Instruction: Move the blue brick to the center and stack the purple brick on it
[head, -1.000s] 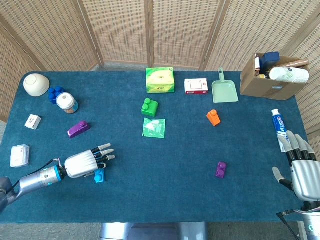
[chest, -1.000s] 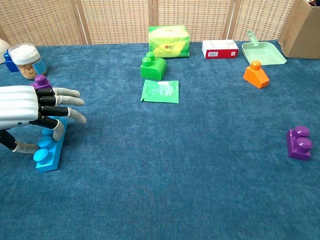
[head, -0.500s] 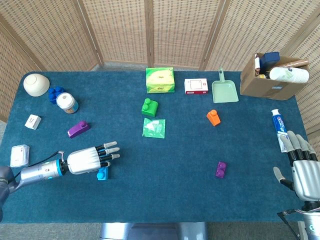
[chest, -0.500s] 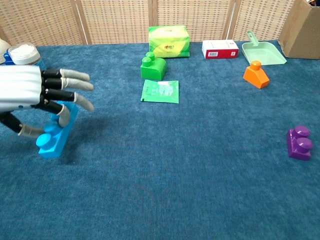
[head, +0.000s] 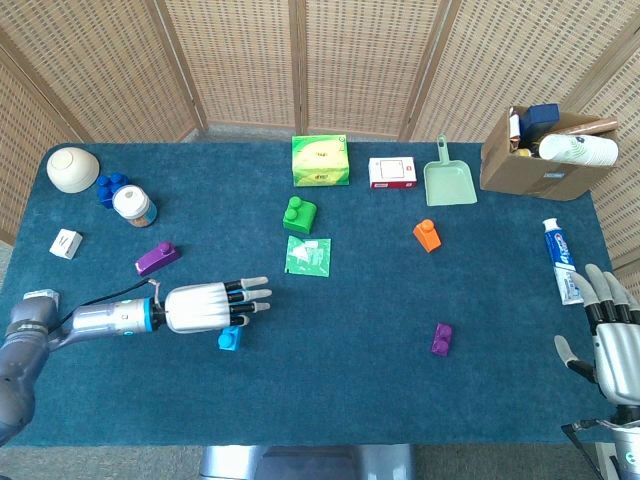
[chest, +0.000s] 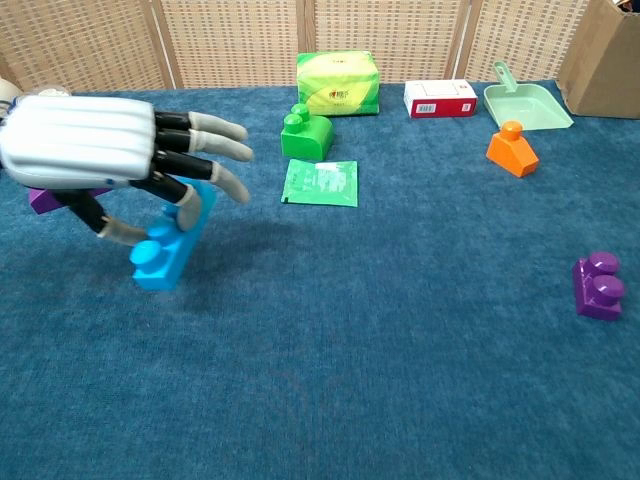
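While my left hand (chest: 100, 150) hangs above the blue cloth of the table (head: 340, 390), it holds the blue brick (chest: 170, 243) pinched between the thumb on its left side and one finger on its right; the other fingers (chest: 215, 150) are stretched forward. In the chest view the brick is tilted, with its studs pointing up, and it appears lifted off the cloth, with a shadow under it. In the head view the blue brick (head: 231, 338) shows just under my left hand (head: 205, 306), in the left part of the table and to the left of the middle.

One purple brick (head: 442, 339) lies flat on the cloth in the right part of the table, well apart from the blue one. A second purple brick (head: 157, 258) lies on the left side, behind my left arm.

My right hand (head: 615, 340) is at the right edge of the table, near the toothpaste tube (head: 559, 260). Its fingers are apart and point upward, and it holds nothing.

Toward the back of the middle I see a green brick (head: 299, 214) with a green packet (head: 307, 255) just in front of it, and an orange brick (head: 427, 235) to the right.
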